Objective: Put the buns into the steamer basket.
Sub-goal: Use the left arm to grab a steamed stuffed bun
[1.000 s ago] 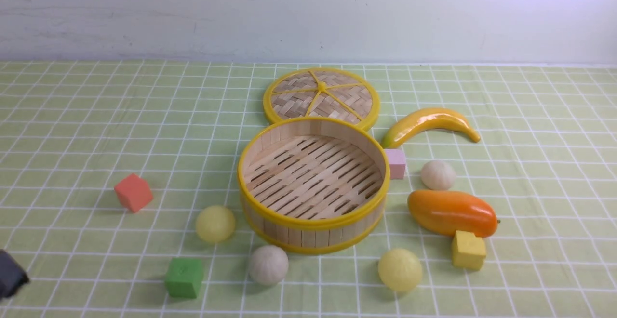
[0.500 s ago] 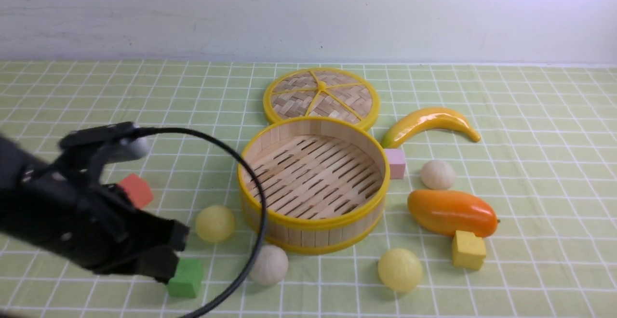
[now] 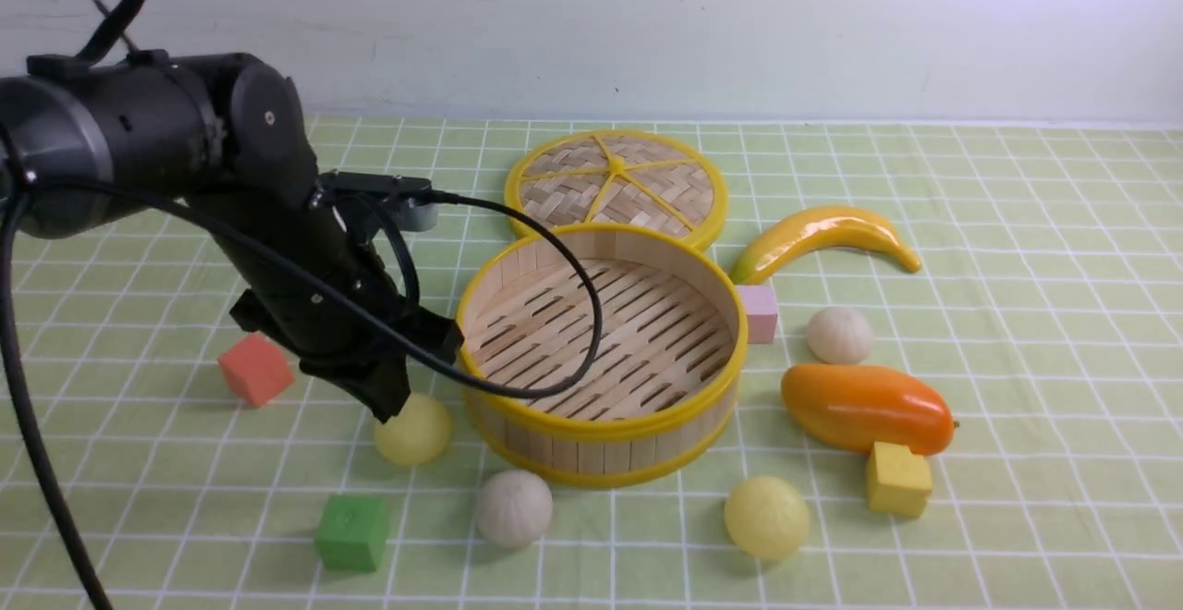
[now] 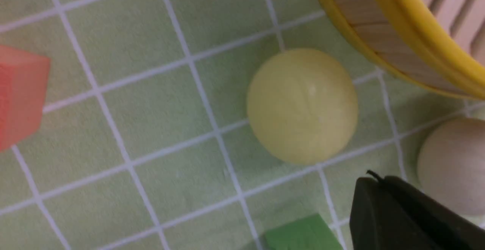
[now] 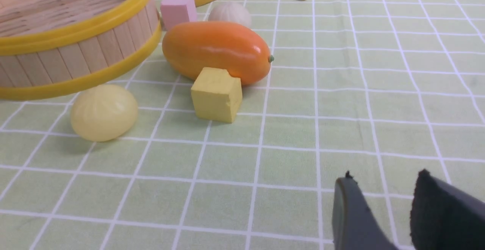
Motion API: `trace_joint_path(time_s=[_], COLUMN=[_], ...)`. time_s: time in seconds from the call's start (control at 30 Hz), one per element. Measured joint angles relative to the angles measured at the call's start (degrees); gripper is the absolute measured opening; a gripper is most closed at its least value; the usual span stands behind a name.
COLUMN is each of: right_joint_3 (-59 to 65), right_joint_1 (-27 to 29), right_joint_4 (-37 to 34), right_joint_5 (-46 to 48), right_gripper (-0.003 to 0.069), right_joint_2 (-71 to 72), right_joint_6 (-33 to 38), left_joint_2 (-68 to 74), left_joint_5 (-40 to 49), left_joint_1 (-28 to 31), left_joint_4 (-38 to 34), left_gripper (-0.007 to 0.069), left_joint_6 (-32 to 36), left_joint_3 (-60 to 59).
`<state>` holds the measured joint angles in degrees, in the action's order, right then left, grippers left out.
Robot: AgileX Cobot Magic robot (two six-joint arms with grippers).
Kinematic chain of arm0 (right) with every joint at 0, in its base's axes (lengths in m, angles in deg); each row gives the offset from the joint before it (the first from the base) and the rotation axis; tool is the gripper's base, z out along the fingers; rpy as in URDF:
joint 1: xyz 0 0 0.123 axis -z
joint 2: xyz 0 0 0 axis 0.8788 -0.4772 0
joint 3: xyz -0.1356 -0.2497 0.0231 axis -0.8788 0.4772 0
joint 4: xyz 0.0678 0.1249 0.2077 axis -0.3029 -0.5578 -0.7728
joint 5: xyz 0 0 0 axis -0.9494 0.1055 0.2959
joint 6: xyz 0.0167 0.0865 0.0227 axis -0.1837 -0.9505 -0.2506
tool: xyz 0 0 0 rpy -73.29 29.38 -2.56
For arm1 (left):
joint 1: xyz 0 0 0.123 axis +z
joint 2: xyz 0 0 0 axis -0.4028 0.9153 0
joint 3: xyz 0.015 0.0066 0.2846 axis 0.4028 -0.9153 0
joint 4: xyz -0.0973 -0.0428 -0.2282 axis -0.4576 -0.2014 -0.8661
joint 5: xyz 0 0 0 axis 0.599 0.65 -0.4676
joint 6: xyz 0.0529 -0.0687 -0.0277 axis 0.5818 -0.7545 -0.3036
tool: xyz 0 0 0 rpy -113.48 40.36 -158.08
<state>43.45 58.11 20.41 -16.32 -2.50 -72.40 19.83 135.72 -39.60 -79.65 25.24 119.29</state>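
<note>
My left hand (image 4: pixel 373 178) hung over the desk (image 3: pixel 1035 314), fingers together and empty, above the pale yellow bun (image 3: pixel 416 434) left of the steamer basket (image 3: pixel 605 448). My right hand (image 5: pixel 384 178) had its fingers apart. The basket sat upright mid-desk, opening upward, round, with no long axis. Nearer the desk's front edge lay an off-white bun (image 3: pixel 515 508) and another yellow bun (image 3: pixel 767 518); the second off-white bun (image 3: pixel 839 335) lay right of the basket, behind the mango (image 3: pixel 864 407). The buns' pleats pointed up.

Two pale yellow and two off-white buns (image 3: pixel 515 509) lie outside the upright, empty round bamboo steamer basket (image 3: pixel 603 453).
</note>
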Motion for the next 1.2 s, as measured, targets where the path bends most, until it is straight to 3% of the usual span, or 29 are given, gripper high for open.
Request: trace_joint_path(time_s=[0.17,0.43,0.57,0.9,1.1,1.17,1.2], right_joint_3=[0.0,0.0,0.0,0.0,0.0,0.0,0.0], right_joint_1=[0.0,0.0,0.0,0.0,0.0,0.0,0.0], right_joint_4=[0.0,0.0,0.0,0.0,0.0,0.0,0.0], right_joint_5=[0.0,0.0,0.0,0.0,0.0,0.0,0.0], right_gripper=[0.0241,0.0241,0.0241,0.0241,0.0241,0.0241,0.0241], right_joint_2=[0.0,0.0,0.0,0.0,0.0,0.0,0.0], right_joint_6=[0.0,0.0,0.0,0.0,0.0,0.0,0.0], left_joint_2=[2.01,2.39,4.49,8.0,8.3,7.89,7.89], left_joint_5=[-2.92,-8.94,-9.36,-11.12,-9.24,-7.41,-7.27], left_joint_1=[0.06,0.06,0.06,0.06,0.01,0.01,0.01], left_joint_4=[0.81,1.22,1.22,1.22,1.22,1.59,1.7], left_gripper=[0.0011,0.0247,0.0294,0.0254,0.0132,0.0011,0.0006], left_joint_6=[1.61,1.73,1.79,1.84,1.84,1.84,1.84], left_joint_3=[0.38,0.49,0.74,0.79,0.86,0.93,0.93])
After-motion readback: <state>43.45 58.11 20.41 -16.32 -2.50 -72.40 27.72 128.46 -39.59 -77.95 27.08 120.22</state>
